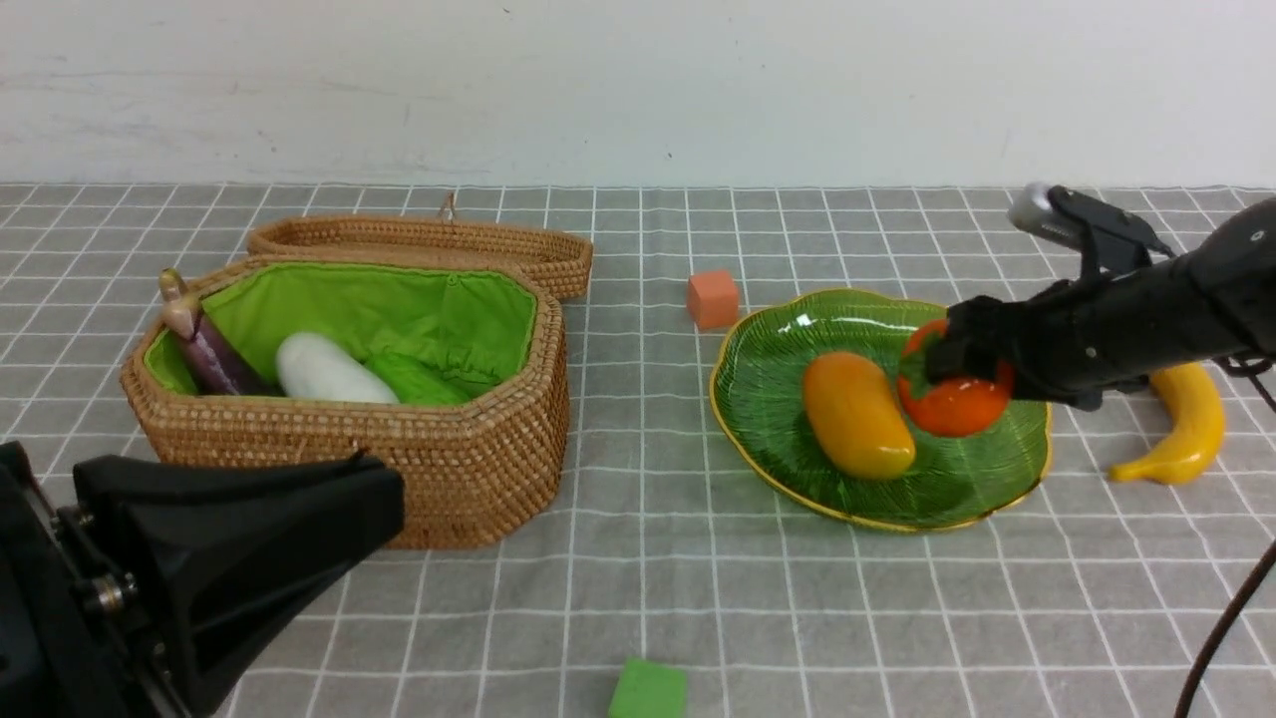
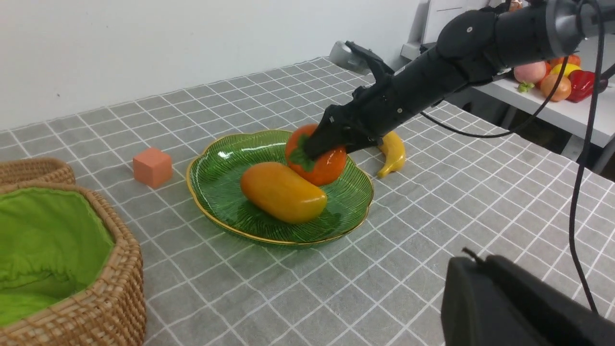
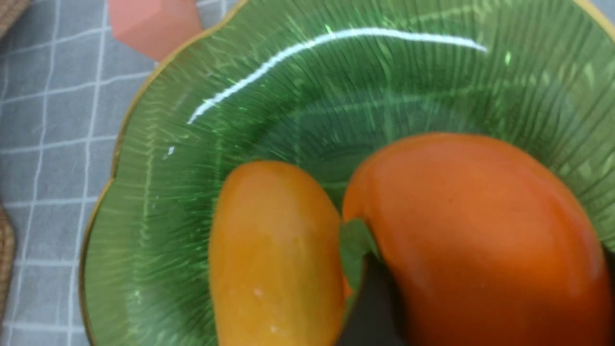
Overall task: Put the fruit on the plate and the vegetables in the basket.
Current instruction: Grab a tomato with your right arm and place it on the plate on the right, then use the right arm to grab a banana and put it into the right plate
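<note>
Lacking only the banana (image 1: 1186,424), the plate (image 1: 788,339) holds mango (image 1: 857,414) and persimmon (image 1: 962,407); vegetables (image 1: 329,371) lie in the basket (image 1: 478,469); right claw's (image 1: 947,354) grip on the persimmon unclear.

It looks like a robot test lab: a grey checked tablecloth (image 1: 638,558) against a bare white wall (image 1: 638,80), a black robot arm (image 2: 456,62), and toy produce (image 2: 552,86) on a white side shelf (image 2: 543,109).

Three fruits (image 1: 857,414) (image 1: 957,409) (image 1: 1186,419), three vegetables (image 1: 214,359) (image 1: 329,371) (image 1: 424,384), two cubes (image 1: 712,299) (image 1: 648,690), one plate (image 1: 778,369), one basket (image 1: 478,469)
</note>
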Tool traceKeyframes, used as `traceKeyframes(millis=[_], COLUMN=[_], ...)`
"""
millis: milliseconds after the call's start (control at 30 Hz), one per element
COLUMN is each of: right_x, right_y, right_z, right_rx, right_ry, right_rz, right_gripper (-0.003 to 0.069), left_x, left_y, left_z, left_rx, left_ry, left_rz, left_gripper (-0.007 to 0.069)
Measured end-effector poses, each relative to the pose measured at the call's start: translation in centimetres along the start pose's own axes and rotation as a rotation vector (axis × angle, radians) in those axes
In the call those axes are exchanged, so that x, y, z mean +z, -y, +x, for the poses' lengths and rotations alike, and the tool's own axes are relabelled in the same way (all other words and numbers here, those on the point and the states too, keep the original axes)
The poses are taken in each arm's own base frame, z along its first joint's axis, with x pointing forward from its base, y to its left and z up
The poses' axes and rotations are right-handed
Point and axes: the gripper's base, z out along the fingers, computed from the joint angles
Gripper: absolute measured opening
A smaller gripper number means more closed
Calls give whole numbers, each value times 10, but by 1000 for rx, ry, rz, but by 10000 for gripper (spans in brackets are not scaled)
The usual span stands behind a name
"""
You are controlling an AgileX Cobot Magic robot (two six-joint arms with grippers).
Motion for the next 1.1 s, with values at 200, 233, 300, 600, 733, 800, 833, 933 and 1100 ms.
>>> traceKeyframes(millis=[200,233,300,600,733,800,833,933,1100], right_x=[-38,-53,-68,-52,-22,-15,-5,6,7], right_y=[4,11,23,104,122,126,131,137,139], right_z=[-12,-15,-20,-17,-12,-10,-6,0,0], right_rx=[-45,-36,-21,157,134,130,127,117,97], right_ry=[-14,-8,5,19,60,64,54,34,30], right_rz=[32,61,118,379,404,408,414,421,427], right_gripper=[674,666,647,601,594,594,592,583,454], left_x=[0,0,0,0,0,0,0,0,0], left_y=[0,0,0,0,0,0,0,0,0], left_z=[0,0,0,0,0,0,0,0,0], left_rx=[4,4,4,4,4,4,4,4,4], left_ry=[0,0,1,2,2,2,2,2,2], left_rz=[0,0,0,0,0,0,0,0,0], left_gripper=[17,17,17,17,17,17,18,17,17])
